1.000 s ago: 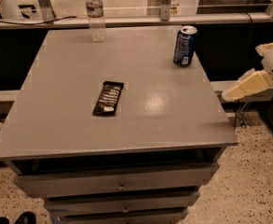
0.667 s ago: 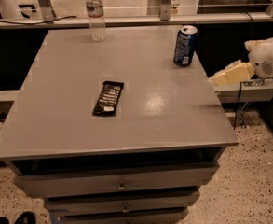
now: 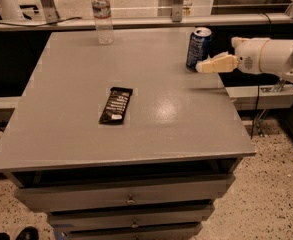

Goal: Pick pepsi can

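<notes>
The pepsi can (image 3: 198, 48), dark blue with a silver top rim, stands upright near the far right edge of the grey table (image 3: 76, 134). My gripper (image 3: 201, 66) comes in from the right on a white arm, its cream-coloured fingers pointing left. Its tip is right beside the can's lower right side, about touching it. The can is not lifted.
A clear plastic water bottle (image 3: 102, 14) stands at the table's far edge, left of centre. A flat black snack bar wrapper (image 3: 116, 105) lies in the middle. Drawers (image 3: 131, 199) are below the tabletop. A rail (image 3: 136, 23) runs behind the table.
My gripper has moved toward the far side and to the left, from beyond the table's right edge to right beside the pepsi can. The can, bottle and wrapper have not moved.
</notes>
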Tool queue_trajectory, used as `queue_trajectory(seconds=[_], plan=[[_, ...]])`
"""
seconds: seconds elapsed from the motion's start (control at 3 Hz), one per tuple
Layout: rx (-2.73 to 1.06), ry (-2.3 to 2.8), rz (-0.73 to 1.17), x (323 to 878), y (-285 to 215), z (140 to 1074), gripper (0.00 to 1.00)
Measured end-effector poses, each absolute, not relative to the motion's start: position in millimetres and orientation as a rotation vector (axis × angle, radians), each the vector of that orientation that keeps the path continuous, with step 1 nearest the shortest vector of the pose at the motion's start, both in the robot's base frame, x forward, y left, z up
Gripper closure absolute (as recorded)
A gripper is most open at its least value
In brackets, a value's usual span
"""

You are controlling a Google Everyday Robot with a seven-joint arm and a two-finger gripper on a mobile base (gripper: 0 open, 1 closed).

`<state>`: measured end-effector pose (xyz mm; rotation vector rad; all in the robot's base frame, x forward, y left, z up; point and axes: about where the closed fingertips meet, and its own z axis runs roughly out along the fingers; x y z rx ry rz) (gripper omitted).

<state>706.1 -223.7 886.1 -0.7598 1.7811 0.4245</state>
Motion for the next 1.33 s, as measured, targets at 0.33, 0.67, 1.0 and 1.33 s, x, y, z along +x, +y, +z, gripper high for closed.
queue_trajectory(seconds=[0.33, 0.67, 1.0, 1.33], plan=[[-0.736, 1.716, 0.509, 735.9, -198.8, 880.8, 0.00], [-0.715, 1.684, 0.576, 751.0, -180.1, 875.4, 0.18], [-0.696, 1.686, 0.635, 755.2, -167.8, 868.8, 0.42], [-0.684, 1.691, 0.670, 754.2, -162.0, 865.6, 0.65]])
